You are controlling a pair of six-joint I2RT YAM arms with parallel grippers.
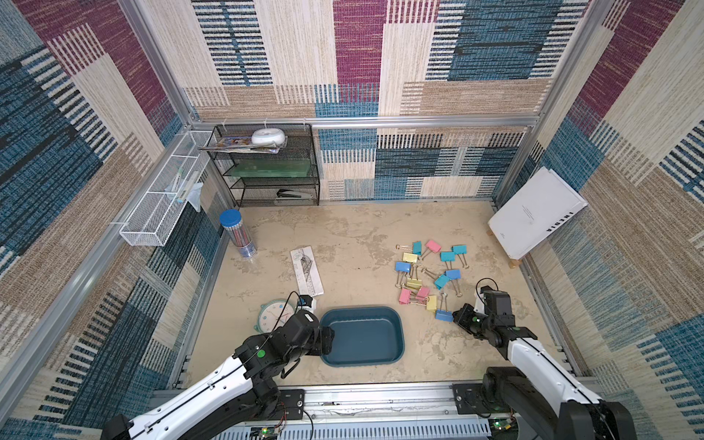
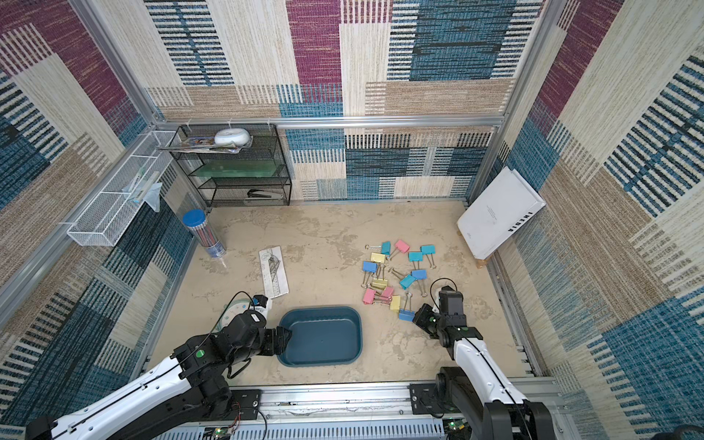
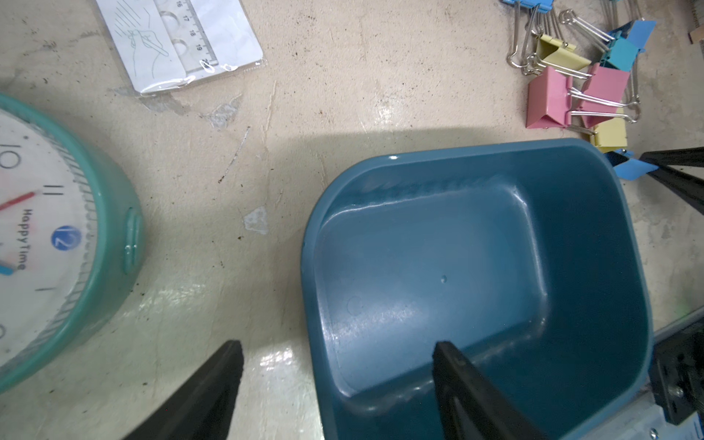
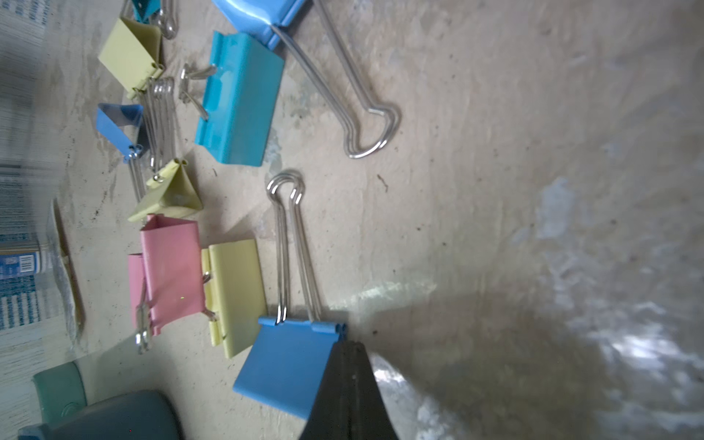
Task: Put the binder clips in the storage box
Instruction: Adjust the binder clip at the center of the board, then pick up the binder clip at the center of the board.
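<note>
The storage box [image 1: 362, 309] [image 2: 320, 309], a dark teal tray, stands at the front middle with nothing in it. My left gripper [image 1: 329, 339] [image 3: 337, 344] is open and straddles its left wall [image 3: 316, 236], one finger inside and one outside. Several pastel binder clips [image 1: 426, 270] [image 2: 396, 266] lie scattered to the box's right. My right gripper [image 1: 455, 315] [image 4: 352, 343] is shut at the end edge of the nearest blue binder clip [image 1: 444, 315] [image 4: 285, 365], which rests on the table beside a yellow clip [image 4: 236, 293].
A teal clock [image 1: 275, 315] [image 3: 57, 236] lies left of the box, a packaged ruler [image 1: 306, 271] behind it, and a pencil tube [image 1: 238, 234] further back left. A black mesh rack [image 1: 266, 164], a white wire basket [image 1: 164, 205] and a propped white book [image 1: 533, 213] line the walls.
</note>
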